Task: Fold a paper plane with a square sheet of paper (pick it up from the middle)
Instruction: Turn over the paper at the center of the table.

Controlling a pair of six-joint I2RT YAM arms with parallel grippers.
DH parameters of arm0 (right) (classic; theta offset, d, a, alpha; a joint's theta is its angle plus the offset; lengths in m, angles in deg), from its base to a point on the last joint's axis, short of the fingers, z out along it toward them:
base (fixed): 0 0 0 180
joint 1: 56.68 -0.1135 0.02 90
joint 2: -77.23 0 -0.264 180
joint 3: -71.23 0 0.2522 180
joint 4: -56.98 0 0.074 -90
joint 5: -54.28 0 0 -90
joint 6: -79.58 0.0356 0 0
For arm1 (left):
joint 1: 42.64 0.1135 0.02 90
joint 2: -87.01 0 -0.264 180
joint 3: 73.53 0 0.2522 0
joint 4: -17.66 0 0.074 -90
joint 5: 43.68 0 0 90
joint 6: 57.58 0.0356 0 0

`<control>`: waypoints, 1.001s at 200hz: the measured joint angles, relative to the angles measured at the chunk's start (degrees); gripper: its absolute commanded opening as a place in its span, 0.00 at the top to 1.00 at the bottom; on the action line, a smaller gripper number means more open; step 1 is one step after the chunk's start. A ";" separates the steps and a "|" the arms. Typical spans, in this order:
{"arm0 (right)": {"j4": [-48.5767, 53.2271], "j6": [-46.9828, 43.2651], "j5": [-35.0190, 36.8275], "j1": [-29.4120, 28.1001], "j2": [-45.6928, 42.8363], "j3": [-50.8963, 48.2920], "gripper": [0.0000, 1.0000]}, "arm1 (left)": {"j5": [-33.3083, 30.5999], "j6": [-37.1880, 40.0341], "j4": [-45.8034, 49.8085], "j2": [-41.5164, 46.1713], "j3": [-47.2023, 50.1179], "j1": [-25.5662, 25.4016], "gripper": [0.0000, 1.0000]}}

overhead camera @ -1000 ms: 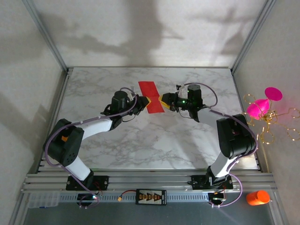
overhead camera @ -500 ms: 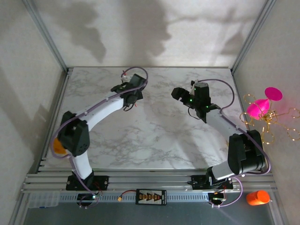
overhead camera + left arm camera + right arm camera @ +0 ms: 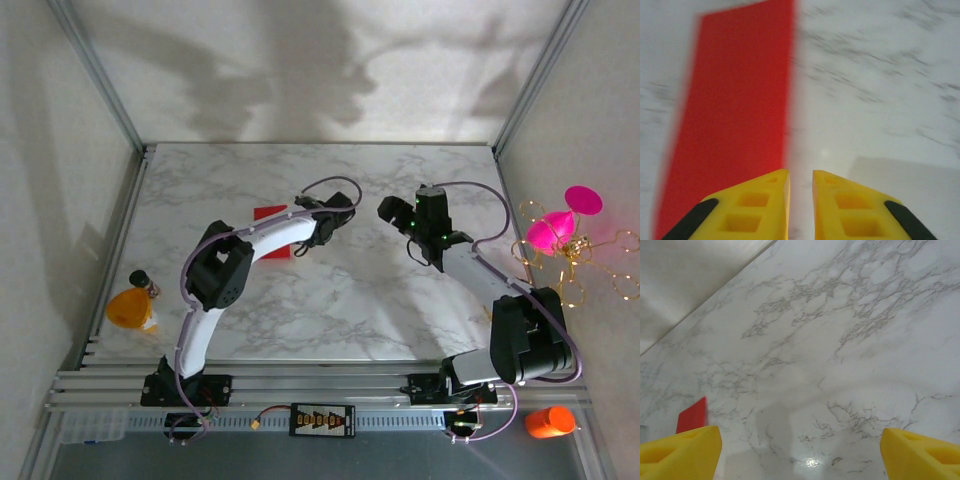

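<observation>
- The left gripper [image 3: 800, 176] sits at the near end of its wrist view. Its fingers [image 3: 765, 200] are parted by a narrow slit and nothing is held between them. The view is smeared, so finer detail cannot be told.
- Just ahead of it and to its left, the paper [image 3: 735, 100] is laid flat on the worktop [image 3: 880, 90] as a long red strip, not a square. Its long axis runs away from the fingers, and its right long edge is lined up with the left-hand finger.
- From above, the paper is found a little left of the worktop's centre, about midway between the near and far edges. The left forearm [image 3: 270, 234] is passed over its middle, so red is shown on either side of the arm.
- The right gripper [image 3: 800, 436] is held right of centre, well apart from the paper, with its fingers [image 3: 680, 452] spread wide and empty. A red corner is caught just beside the left-hand one.
- The left gripper is judged the nearer tool. A pick from the middle would be expected to call for a shift leftward over the strip's edge and a wider opening. The jaws would be set across the short width, not along the length.
</observation>
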 measured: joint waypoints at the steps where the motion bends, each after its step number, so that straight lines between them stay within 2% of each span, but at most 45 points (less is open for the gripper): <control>1: 0.00 0.00 0.02 0.00 0.00 0.00 0.17 | 0.57 0.02 -0.39 -0.07 0.09 -0.02 0.77; 42: -0.72 1.25 -1.90 0.00 1.33 0.00 0.21 | 16.35 -1.25 -12.46 2.93 7.41 1.99 0.63; 61: -1.99 1.29 -4.85 -0.70 4.72 0.20 0.22 | 23.06 -2.58 -18.58 9.22 14.71 5.33 0.56; 77: -1.95 0.92 -8.02 -2.60 9.35 2.01 0.26 | 26.29 -3.85 -23.21 16.57 20.68 9.11 0.49; 118: -1.20 -1.29 -16.17 -13.00 24.33 14.84 0.44 | 26.62 -8.81 -33.11 35.21 34.40 20.37 0.29; 149: 0.04 -2.08 -19.34 -20.65 33.38 26.14 0.50 | 25.22 -12.83 -36.59 44.22 44.70 27.41 0.11; 171: 1.66 -2.10 -20.04 -23.87 38.71 32.85 0.52 | 24.98 -14.40 -37.83 48.35 49.92 30.60 0.05; 200: 5.55 -3.02 -20.92 -26.12 46.58 42.99 0.53 | 25.07 -14.80 -39.23 51.30 52.76 31.93 0.01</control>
